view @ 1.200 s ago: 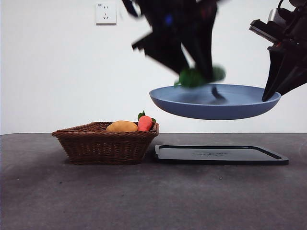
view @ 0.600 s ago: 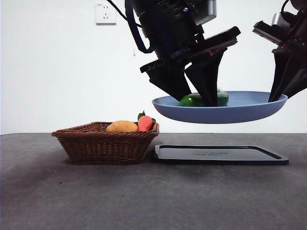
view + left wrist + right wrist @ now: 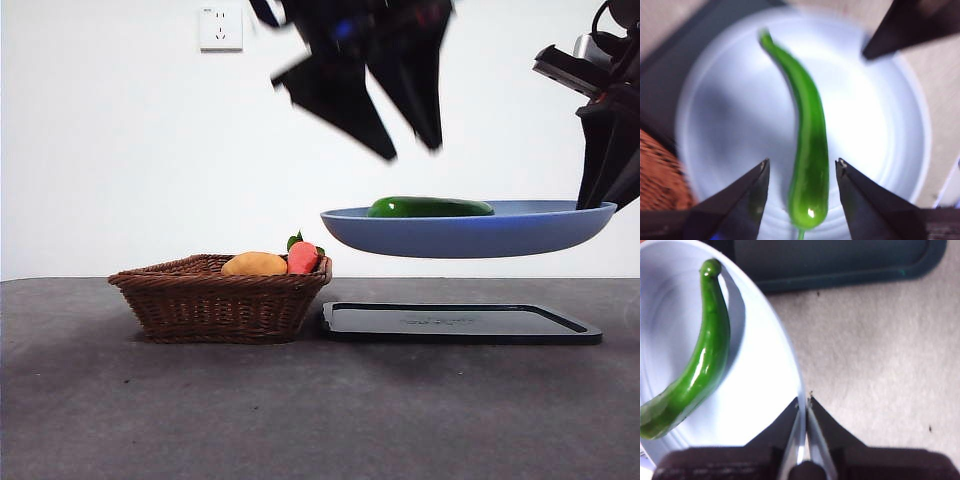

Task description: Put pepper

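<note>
The glossy dark-green pepper (image 3: 431, 207) lies in the blue plate (image 3: 470, 232), which hangs in the air above the black tray (image 3: 460, 323). My right gripper (image 3: 608, 170) is shut on the plate's right rim (image 3: 802, 405) and holds it up. The pepper (image 3: 695, 365) curves across the plate's inside. My left gripper (image 3: 385, 110) is open and empty, well above the pepper (image 3: 807, 145), with its jaws apart on either side of it in the left wrist view (image 3: 800, 172).
A brown wicker basket (image 3: 220, 295) stands left of the tray and holds a yellow-orange oval fruit (image 3: 254, 264) and a red-orange piece with green leaves (image 3: 303, 256). A white wall socket (image 3: 221, 27) is on the back wall.
My left gripper brought the pepper down into the plate, let it go and has risen clear. The plate has sunk slightly and shifted right.
</note>
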{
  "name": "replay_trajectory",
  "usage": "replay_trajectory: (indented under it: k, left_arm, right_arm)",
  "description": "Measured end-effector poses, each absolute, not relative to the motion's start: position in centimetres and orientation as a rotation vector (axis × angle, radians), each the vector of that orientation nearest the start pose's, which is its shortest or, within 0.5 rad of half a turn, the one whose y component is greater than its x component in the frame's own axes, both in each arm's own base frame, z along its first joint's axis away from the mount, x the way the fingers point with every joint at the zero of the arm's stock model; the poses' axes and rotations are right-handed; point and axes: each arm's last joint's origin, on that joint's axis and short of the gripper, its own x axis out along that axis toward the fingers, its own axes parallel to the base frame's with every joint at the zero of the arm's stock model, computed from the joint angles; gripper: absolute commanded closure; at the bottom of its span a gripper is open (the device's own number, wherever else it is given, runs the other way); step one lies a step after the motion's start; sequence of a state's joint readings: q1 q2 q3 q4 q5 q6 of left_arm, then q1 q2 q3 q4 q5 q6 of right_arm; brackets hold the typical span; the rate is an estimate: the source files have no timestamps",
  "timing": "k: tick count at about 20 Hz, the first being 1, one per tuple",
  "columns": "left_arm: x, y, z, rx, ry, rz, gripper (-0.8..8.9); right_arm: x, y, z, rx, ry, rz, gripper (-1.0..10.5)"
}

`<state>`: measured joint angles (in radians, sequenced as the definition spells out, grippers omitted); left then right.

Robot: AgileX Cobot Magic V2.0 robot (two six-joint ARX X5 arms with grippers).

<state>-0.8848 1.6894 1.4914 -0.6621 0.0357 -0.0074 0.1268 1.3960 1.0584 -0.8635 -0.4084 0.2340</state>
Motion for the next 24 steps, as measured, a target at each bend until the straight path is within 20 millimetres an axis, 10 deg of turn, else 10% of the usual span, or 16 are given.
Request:
replay_trajectory:
  k: [7, 13, 24]
  left_arm:
    - [19.8, -24.3, 36.7, 0.294, 0.664, -0.875, 5.75]
    - [15.8, -19.4, 41.9, 0.221, 0.503, -0.889, 5.75]
    - [12.2, -15.0, 44.9, 0.165, 0.385, -0.899, 5.75]
  right_arm:
    - [26.3, 3.4, 25.3, 0.449, 1.227, 0.261, 9.4]
    - [30.6, 1.5, 26.5, 0.502, 1.175, 0.197, 9.4]
    - [39.4, 0.9, 19.4, 0.523, 1.224, 0.170, 9.4]
